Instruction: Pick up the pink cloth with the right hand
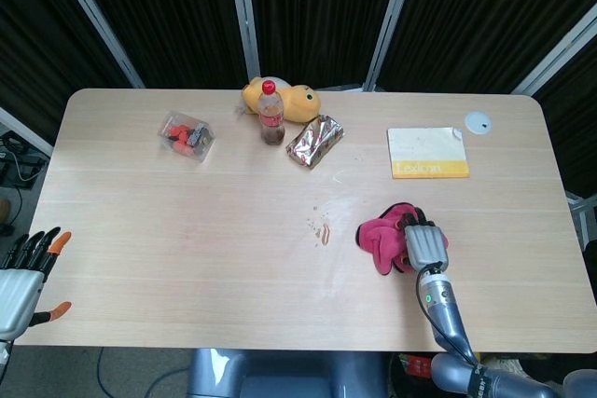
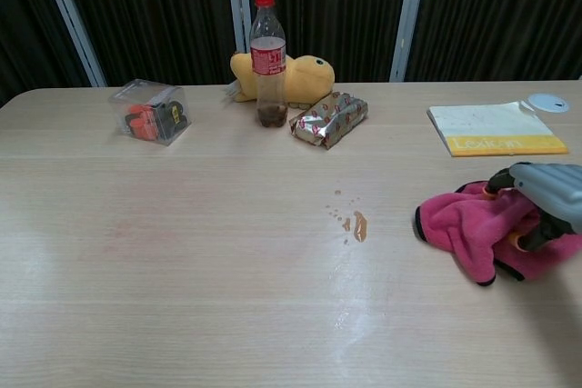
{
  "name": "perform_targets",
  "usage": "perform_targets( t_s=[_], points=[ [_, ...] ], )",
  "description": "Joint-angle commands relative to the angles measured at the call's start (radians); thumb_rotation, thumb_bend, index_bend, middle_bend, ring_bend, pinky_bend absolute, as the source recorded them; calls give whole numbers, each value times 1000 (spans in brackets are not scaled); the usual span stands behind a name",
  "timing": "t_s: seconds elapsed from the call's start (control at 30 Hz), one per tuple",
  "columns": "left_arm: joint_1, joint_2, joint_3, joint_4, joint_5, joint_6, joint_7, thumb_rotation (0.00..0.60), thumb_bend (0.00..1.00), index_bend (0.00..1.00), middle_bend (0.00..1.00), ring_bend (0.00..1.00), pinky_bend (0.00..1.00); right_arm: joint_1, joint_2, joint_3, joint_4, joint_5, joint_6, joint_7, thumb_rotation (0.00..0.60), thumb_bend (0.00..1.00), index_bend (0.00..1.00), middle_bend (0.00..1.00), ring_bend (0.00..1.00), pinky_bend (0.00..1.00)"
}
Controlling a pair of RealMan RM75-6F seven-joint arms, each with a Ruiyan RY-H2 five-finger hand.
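Observation:
The pink cloth (image 1: 378, 234) (image 2: 457, 223) lies crumpled on the right part of the wooden table (image 1: 187, 230). My right hand (image 1: 424, 245) (image 2: 544, 197) lies on the cloth's right side with its fingers curled down into the fabric, gripping it. The cloth still rests on the tabletop. My left hand (image 1: 22, 275) hangs off the table's near left corner, fingers spread and holding nothing; only the head view shows it.
A yellow book (image 1: 427, 153) (image 2: 496, 129) and a white disc (image 1: 478, 121) lie behind the cloth. At the back stand a cola bottle (image 1: 270, 115), a yellow plush (image 1: 297, 102), a foil packet (image 1: 314, 141) and a clear box (image 1: 187, 135). A brown stain (image 2: 358, 223) lies left of the cloth.

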Motion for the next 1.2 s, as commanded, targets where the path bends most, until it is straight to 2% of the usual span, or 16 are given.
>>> perform_targets(
  t_s=[0.03,0.1,0.3,0.8,1.2],
  points=[
    [-1,0,-1,0,-3,-2,1,600,0,0,0,0,0,6,-32,-3,37,-56,43,40,600,517,664,543,430,631],
    [-1,1,0,-1,-5,-5,-1,600,0,0,0,0,0,8,-48,-10,58,-100,67,77,600,532,727,608,480,682],
    [-1,1,0,-3,-6,-5,-1,600,0,0,0,0,0,18,-63,-10,58,-144,90,101,600,542,761,642,509,736],
    [2,7,2,-17,-18,-7,12,600,0,2,0,0,0,73,-140,10,17,-122,76,-7,600,544,762,644,510,738],
    [5,12,4,-17,-14,-2,-6,600,0,2,0,0,0,138,-265,38,47,-88,49,-75,600,542,762,644,510,738]
  ],
)
